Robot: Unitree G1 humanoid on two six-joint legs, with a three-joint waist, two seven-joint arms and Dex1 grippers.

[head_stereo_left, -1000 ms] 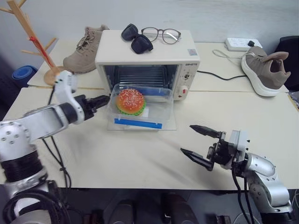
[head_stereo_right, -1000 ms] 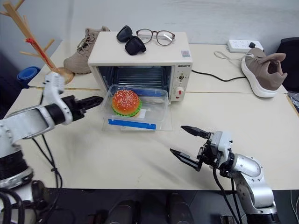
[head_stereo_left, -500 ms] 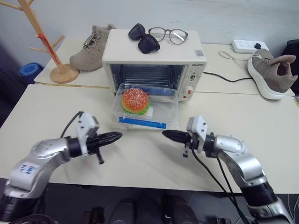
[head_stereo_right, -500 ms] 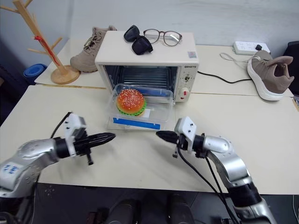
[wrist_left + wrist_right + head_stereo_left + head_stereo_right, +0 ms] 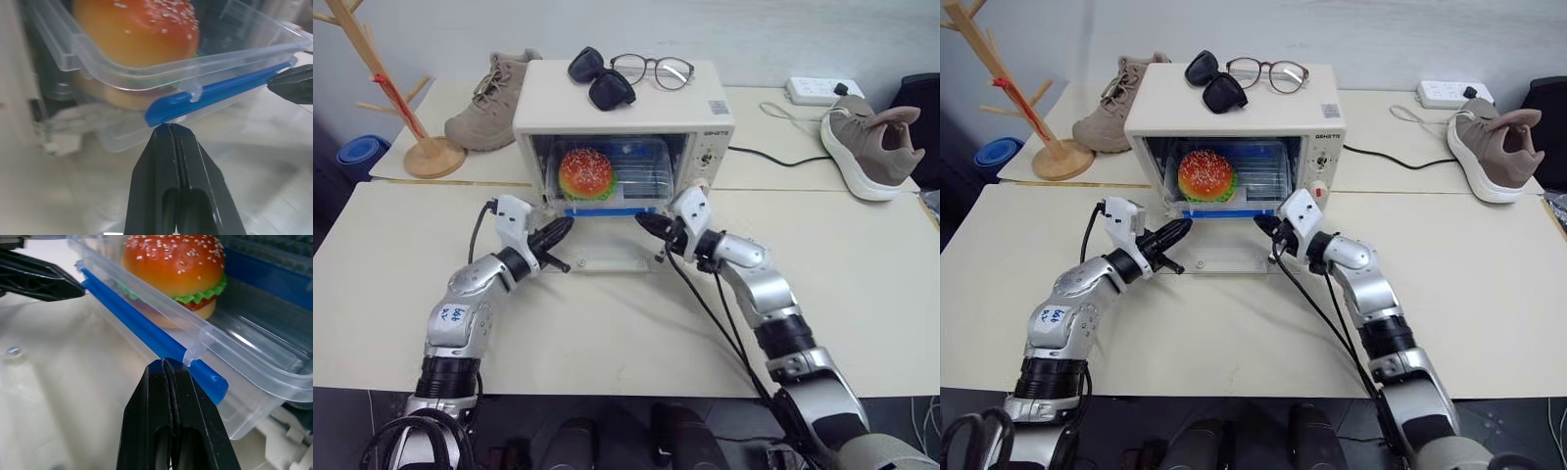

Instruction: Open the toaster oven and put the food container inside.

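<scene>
The cream-white toaster oven (image 5: 625,110) stands mid-table with its glass door (image 5: 607,260) folded down flat. The clear food container (image 5: 636,174), a sesame-bun burger (image 5: 585,172) in it, sits inside the oven cavity, and its blue front clip (image 5: 607,210) is at the opening. My left gripper (image 5: 560,230) is shut, and its tip (image 5: 168,129) touches the left end of that clip. My right gripper (image 5: 646,222) is also shut, with its tip (image 5: 164,364) pressed on the clip's right part. Both hover over the open door.
Sunglasses (image 5: 599,80) and eyeglasses (image 5: 651,70) lie on the oven's top. A tan boot (image 5: 489,103) and a wooden rack (image 5: 391,88) stand at the back left. A sneaker (image 5: 871,147) and a power strip (image 5: 818,91) sit at the back right.
Both grippers closed and came forward together to the container's front. The container moved from the open door back into the oven cavity.
</scene>
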